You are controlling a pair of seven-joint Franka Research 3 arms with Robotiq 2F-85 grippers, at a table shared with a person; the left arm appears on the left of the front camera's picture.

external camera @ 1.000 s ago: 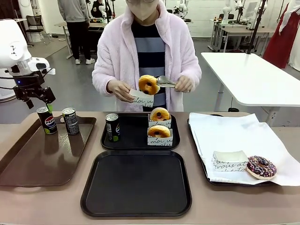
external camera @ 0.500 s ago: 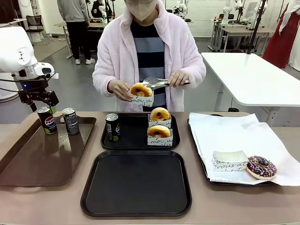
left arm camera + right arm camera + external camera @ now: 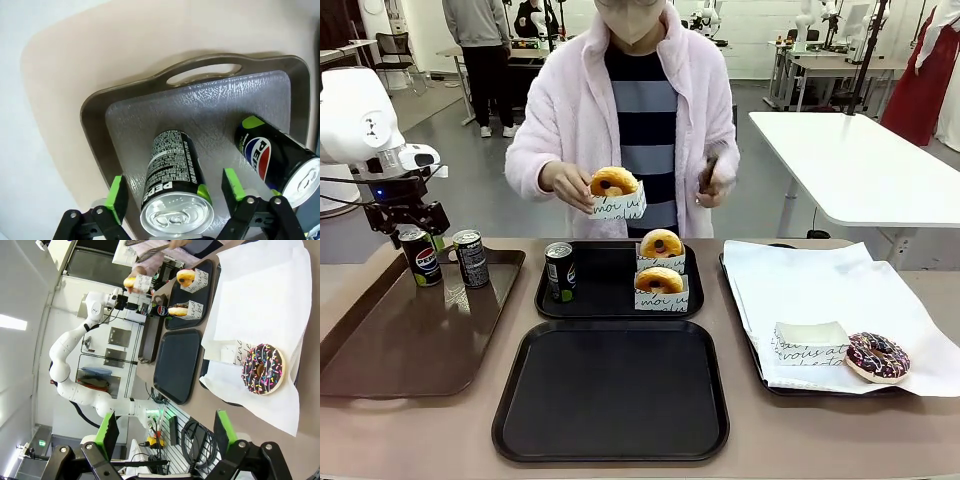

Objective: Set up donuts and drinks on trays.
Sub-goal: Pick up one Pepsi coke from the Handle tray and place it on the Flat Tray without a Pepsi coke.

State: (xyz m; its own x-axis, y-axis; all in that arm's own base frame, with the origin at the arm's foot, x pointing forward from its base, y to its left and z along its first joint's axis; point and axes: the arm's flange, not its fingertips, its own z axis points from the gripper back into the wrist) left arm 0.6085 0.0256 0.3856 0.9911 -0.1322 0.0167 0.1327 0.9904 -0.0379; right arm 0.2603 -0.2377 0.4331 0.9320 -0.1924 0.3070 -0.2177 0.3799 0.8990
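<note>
Obstruction check: second can (image 3: 274, 159) stands just beside the Pepsi can (image 3: 175, 192) that the left gripper (image 3: 175, 192) straddles. One green pad sits in the gap between the two cans. The jaws are apart, with a sliver of space showing on each side of the can. Both cans are upright at the far end of the brown tray (image 3: 380, 340), near its handle cut-out. The right gripper (image 3: 165, 427) hangs with its jaws wide apart and nothing between them.

Across the table, the person's hand (image 3: 560, 183) holds a glazed donut (image 3: 613, 182) in a printed sleeve; the other hand grips tongs (image 3: 710, 172).

Surface: tan tabletop (image 3: 440, 425). Room: grey floor (image 3: 470, 180), and a white table (image 3: 860, 160) behind on the right.

Containers: the far black tray (image 3: 610, 300) holds a third can (image 3: 559, 271) and two sleeved donuts (image 3: 661, 247). The near black tray (image 3: 610, 390) lies just in front of it. The paper-lined tray (image 3: 820, 275) carries stacked paper sleeves (image 3: 808, 342) and a chocolate-sprinkled donut (image 3: 877, 357).
</note>
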